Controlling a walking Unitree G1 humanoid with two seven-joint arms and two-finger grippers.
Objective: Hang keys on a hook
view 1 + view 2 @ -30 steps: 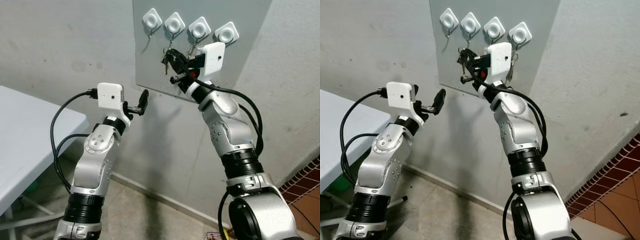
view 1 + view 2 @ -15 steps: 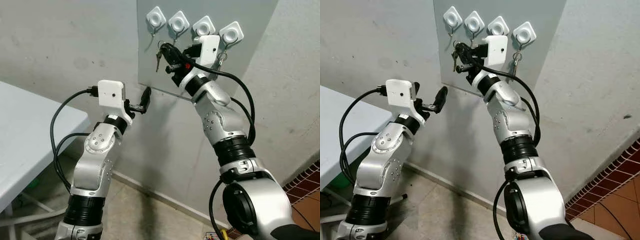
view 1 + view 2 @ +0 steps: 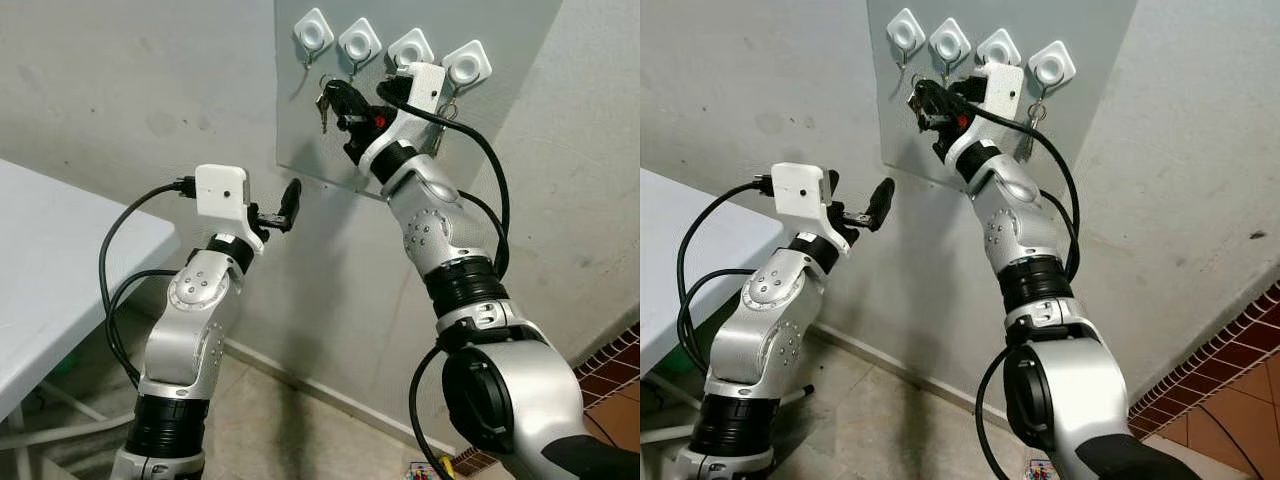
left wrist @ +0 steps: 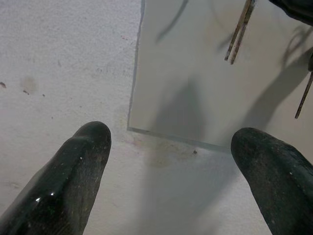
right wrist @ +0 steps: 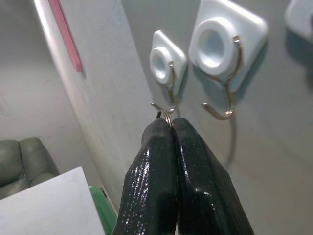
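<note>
1. Right hand (image 5: 171,128): fingers pressed together, pinching the ring of the keys (image 3: 328,100), raised to the grey board (image 3: 500,60).
2. Keys: dangling from the fingertips, ring just below the leftmost hook (image 5: 168,100).
3. Left hand (image 4: 168,166): fingers spread, held near the board's lower corner.

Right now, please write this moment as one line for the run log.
right gripper: shut on key ring, just below leftmost hook | keys: not yet hung | left gripper: open, below grey board

keys (image 3: 325,100): dark bunch, hanging | ring (image 5: 165,116): pinched, beside hook (image 5: 166,108) | four white hooks
</note>
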